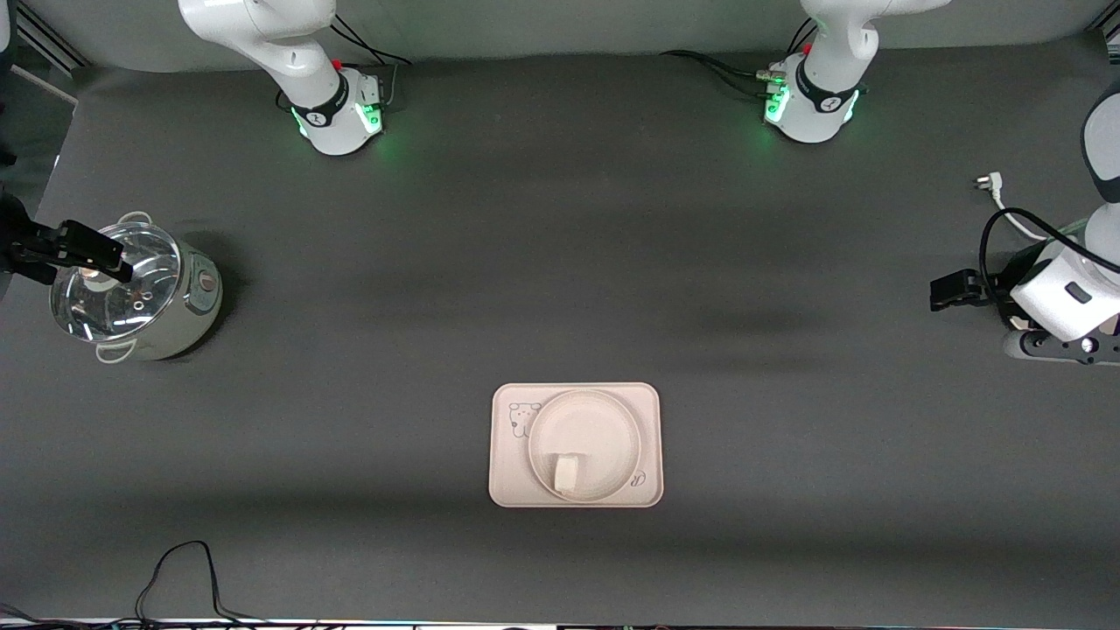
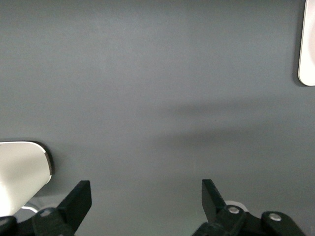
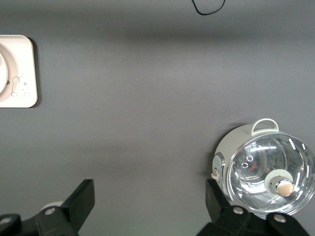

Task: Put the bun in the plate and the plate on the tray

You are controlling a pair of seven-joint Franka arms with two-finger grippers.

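The bun (image 1: 567, 473), a small white lump, lies in the round cream plate (image 1: 586, 424), toward the plate's nearer edge. That plate rests on the cream-pink tray (image 1: 512, 477), which sits mid-table, near the front camera. Both arms are drawn back to the table's ends, well away from the tray. My right gripper (image 1: 87, 249) (image 3: 149, 196) hangs open and empty over the pot. My left gripper (image 1: 955, 290) (image 2: 146, 194) is open and empty over bare mat at the left arm's end. A tray corner (image 2: 307, 59) shows in the left wrist view; the tray's bear corner (image 3: 19, 73) shows in the right wrist view.
A pale pot with a glass lid (image 1: 140, 297) (image 3: 266, 167) stands at the right arm's end. A white plug and cable (image 1: 989, 185) lie at the left arm's end. A black cable (image 1: 184, 569) loops at the nearest table edge. A white rounded object (image 2: 19, 172) lies beside the left gripper.
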